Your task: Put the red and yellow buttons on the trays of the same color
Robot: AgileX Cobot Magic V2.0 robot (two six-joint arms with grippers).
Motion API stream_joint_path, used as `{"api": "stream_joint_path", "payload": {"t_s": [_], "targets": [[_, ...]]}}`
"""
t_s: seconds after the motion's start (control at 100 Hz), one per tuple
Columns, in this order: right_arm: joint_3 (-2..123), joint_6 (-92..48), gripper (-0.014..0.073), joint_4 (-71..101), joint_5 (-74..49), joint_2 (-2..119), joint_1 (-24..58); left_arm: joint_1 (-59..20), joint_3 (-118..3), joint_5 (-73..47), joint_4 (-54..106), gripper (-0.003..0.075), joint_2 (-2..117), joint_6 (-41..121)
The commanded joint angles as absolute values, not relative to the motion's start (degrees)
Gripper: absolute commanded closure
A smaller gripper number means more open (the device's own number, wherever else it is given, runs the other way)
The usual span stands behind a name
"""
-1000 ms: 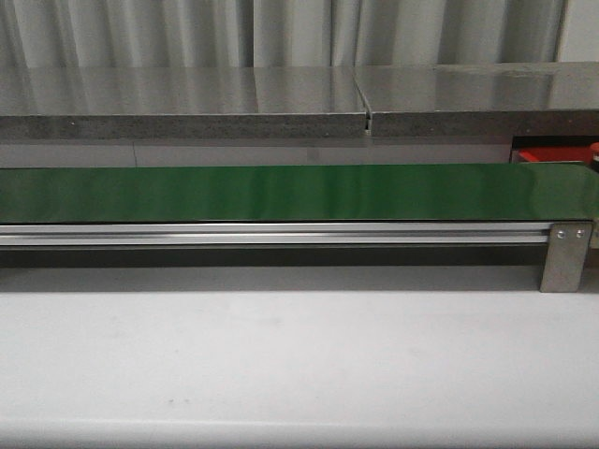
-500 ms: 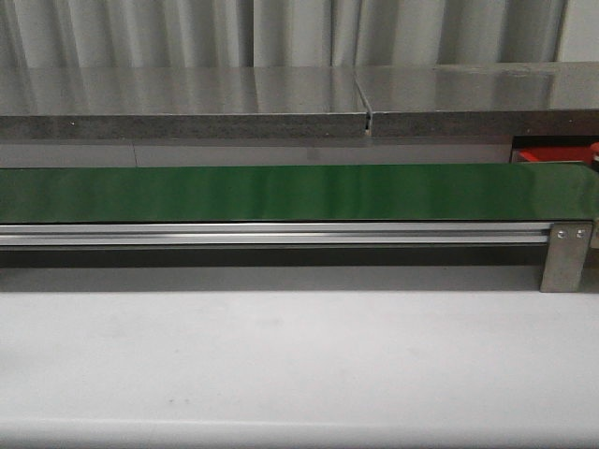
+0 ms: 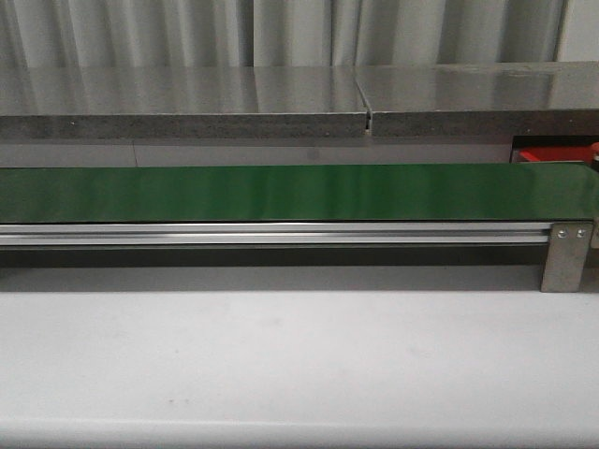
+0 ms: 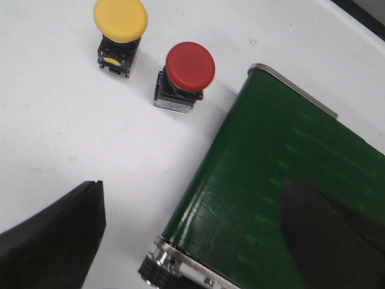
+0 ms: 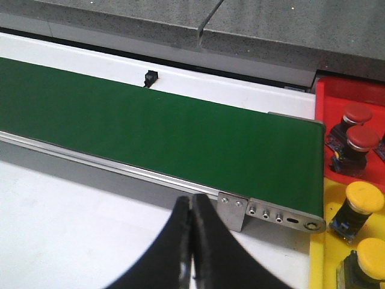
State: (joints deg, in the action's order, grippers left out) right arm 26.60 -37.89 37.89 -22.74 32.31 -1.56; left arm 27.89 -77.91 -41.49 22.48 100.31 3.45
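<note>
In the left wrist view a yellow button (image 4: 120, 21) and a red button (image 4: 189, 66) stand side by side on the white table, beside the end of the green conveyor belt (image 4: 283, 180). My left gripper (image 4: 192, 211) is open, empty, above the belt's end, apart from both buttons. In the right wrist view my right gripper (image 5: 191, 208) is shut on nothing, over the white table in front of the belt (image 5: 150, 129). A red tray (image 5: 343, 96) holds two red buttons (image 5: 357, 112) (image 5: 363, 138). A yellow tray (image 5: 337, 205) holds two yellow buttons (image 5: 364, 198) (image 5: 372, 251).
The front view shows the green belt (image 3: 281, 192) on its aluminium rail (image 3: 271, 234), a steel bracket (image 3: 566, 257) at the right end, a grey stone ledge (image 3: 187, 98) behind, and a corner of the red tray (image 3: 552, 154). No gripper appears there.
</note>
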Motion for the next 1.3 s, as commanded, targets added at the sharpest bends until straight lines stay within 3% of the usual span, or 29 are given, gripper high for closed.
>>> {"api": "stream_joint_path", "payload": {"t_s": [0.0, 0.52, 1.08, 1.29], "targets": [[28.23, -38.26, 0.0669, 38.44, -19.85, 32.29, -1.67, 29.02, -84.01, -42.57, 24.02, 0.0153, 101.32, 1.71], [28.23, -38.26, 0.0669, 38.44, -19.85, 32.29, -1.67, 31.46, -105.4, -43.1, 23.65, 0.0153, 119.1, -11.73], [28.23, -38.26, 0.0669, 38.44, -19.78, 32.29, -1.67, 31.35, -111.87, -42.61, 24.27, 0.0158, 128.15, -11.73], [28.23, -38.26, 0.0669, 38.44, -19.78, 32.29, -1.67, 31.35, -112.22, -42.33, 24.27, 0.0357, 128.15, -11.73]]}}
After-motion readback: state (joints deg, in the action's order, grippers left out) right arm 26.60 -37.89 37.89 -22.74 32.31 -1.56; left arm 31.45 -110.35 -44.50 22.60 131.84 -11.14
